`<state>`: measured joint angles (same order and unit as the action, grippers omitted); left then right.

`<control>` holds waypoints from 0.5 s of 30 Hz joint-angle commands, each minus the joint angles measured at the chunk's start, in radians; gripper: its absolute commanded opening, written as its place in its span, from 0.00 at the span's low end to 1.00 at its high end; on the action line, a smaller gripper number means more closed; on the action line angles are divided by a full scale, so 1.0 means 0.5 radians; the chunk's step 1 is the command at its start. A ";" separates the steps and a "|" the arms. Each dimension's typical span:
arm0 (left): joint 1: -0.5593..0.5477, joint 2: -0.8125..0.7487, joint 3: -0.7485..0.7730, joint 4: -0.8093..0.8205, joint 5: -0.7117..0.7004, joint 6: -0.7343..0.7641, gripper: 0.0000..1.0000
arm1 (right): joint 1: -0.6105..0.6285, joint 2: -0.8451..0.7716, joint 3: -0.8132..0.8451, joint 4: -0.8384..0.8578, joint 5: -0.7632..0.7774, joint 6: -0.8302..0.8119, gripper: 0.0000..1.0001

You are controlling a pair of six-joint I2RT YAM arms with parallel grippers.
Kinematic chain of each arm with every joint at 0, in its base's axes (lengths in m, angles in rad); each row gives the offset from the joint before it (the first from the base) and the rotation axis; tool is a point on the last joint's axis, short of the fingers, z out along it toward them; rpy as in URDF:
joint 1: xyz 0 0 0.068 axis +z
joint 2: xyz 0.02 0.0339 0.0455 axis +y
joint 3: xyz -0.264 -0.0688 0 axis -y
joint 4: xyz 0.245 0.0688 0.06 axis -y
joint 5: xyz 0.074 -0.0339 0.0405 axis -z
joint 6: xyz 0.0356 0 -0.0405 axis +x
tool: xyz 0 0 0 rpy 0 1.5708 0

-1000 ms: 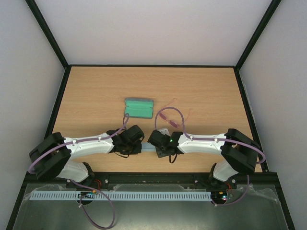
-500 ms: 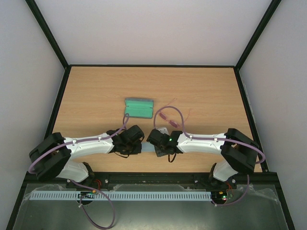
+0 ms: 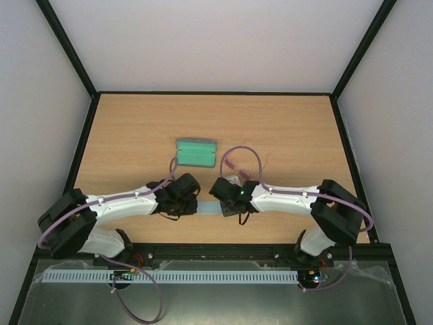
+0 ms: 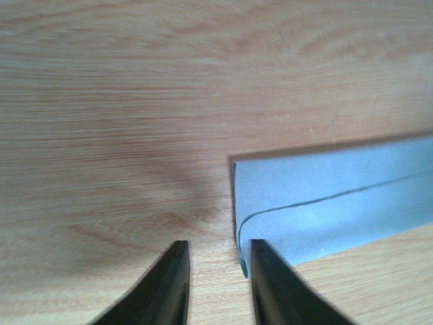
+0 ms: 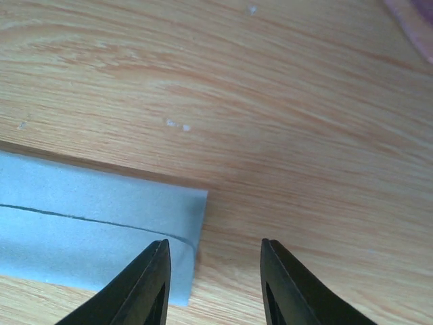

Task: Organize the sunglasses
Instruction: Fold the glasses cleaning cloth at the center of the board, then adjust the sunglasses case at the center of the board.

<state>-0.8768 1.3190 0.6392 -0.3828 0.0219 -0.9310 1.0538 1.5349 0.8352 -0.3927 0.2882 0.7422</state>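
The sunglasses (image 3: 231,164), thin and pink, lie on the table right of centre, partly crossed by the right arm's purple cable. A blurred pink edge (image 5: 411,17) shows at the top right of the right wrist view. A folded light blue cloth (image 3: 208,208) lies flat between the two grippers. My left gripper (image 4: 215,284) is open over bare wood, its right finger (image 4: 270,288) at the cloth's corner (image 4: 331,203). My right gripper (image 5: 213,281) is open too, its left finger (image 5: 145,288) over the cloth's end (image 5: 88,223). Neither holds anything.
A greenish oblong case (image 3: 196,152) lies open behind the left gripper (image 3: 193,203), left of the sunglasses. The right gripper (image 3: 218,202) faces it across the cloth. Black rails border the table (image 3: 135,128), with grey walls behind.
Both grippers have opened from shut, and the folded cloth now lies free on the table. Both wrists have shifted slightly towards the back of the table.
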 commanded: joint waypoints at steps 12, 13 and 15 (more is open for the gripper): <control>0.327 -0.443 0.085 -0.310 -0.083 0.165 0.99 | -0.119 -0.470 -0.126 -0.067 -0.086 -0.060 0.57; 0.352 -0.474 0.098 -0.330 -0.104 0.175 0.99 | -0.129 -0.488 -0.106 -0.077 -0.108 -0.073 0.57; 0.431 -0.547 0.117 -0.354 -0.098 0.204 0.99 | -0.144 -0.507 -0.053 -0.113 -0.106 -0.095 0.57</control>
<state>-0.7166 1.1107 0.6521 -0.4965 0.0021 -0.8696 0.9989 1.3125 0.7815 -0.3988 0.2623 0.7174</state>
